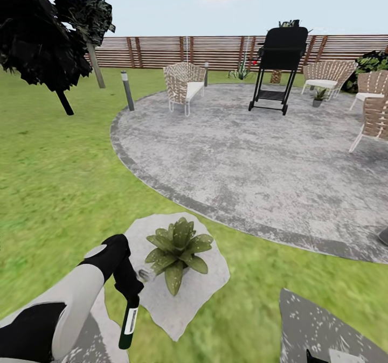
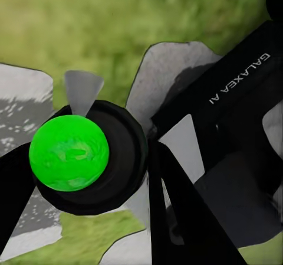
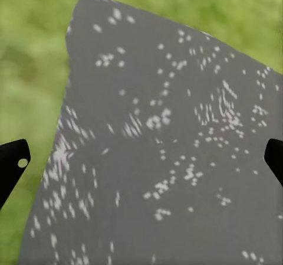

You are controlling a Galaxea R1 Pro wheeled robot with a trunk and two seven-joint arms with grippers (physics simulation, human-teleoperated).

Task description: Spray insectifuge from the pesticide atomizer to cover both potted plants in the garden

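In the head view my left gripper (image 1: 127, 289) is low at the left, shut on the pesticide atomizer (image 1: 129, 322), a dark green bottle with a white label that hangs down from the fingers. A potted plant (image 1: 177, 249) with broad green leaves stands on a pale stepping stone (image 1: 205, 287) just right of the gripper. A second potted plant (image 1: 319, 96) stands far off on the patio by the chairs. The left wrist view looks at the atomizer's bright green round end (image 2: 69, 153) between the dark fingers (image 2: 177, 218). My right gripper (image 3: 141, 164) is open over a grey speckled stone (image 3: 165, 129).
The round grey patio (image 1: 258, 158) lies ahead with a black grill (image 1: 277, 67), wicker chairs (image 1: 184, 85) and a brown slatted fence (image 1: 161, 50) behind. A grey lamp post (image 1: 127, 90) and a dark tree (image 1: 48, 29) stand on the lawn at the left. Another stepping stone (image 1: 318, 320) lies at the lower right.
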